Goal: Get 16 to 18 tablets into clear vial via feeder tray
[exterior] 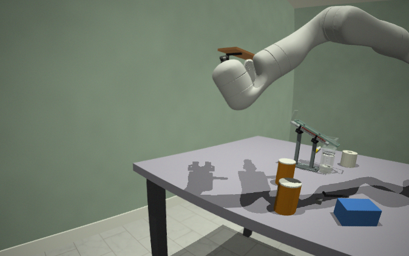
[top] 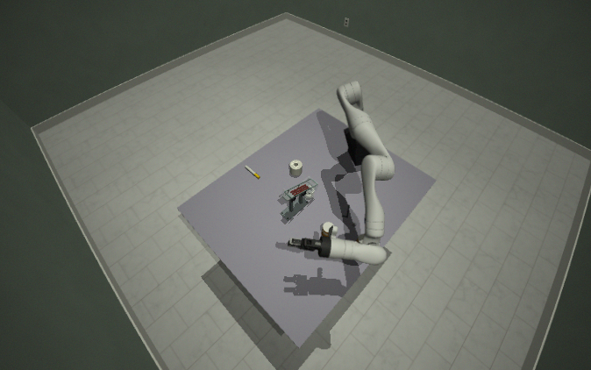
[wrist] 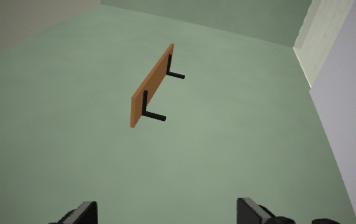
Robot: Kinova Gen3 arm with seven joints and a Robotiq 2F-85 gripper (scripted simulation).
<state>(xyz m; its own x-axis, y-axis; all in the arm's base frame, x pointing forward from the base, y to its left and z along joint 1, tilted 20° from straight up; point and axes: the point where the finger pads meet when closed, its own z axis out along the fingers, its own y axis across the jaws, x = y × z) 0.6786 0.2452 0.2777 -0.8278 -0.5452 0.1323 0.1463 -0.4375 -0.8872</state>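
Taking the exterior view from the left: the gripper (top: 291, 242) hangs high over the desk's (exterior: 212, 158) near-left part, jaws spread wide on nothing and facing a wall shelf (wrist: 151, 86), well apart from the work. Two orange canisters (exterior: 286, 197) stand near the front edge. Farther right, toward the far edge, the feeder tray (exterior: 314, 133) slopes on its stand so tablets slide to its low end, where the clear vial (exterior: 327, 159) stands upright to catch them; its contents are probably few, too small to count.
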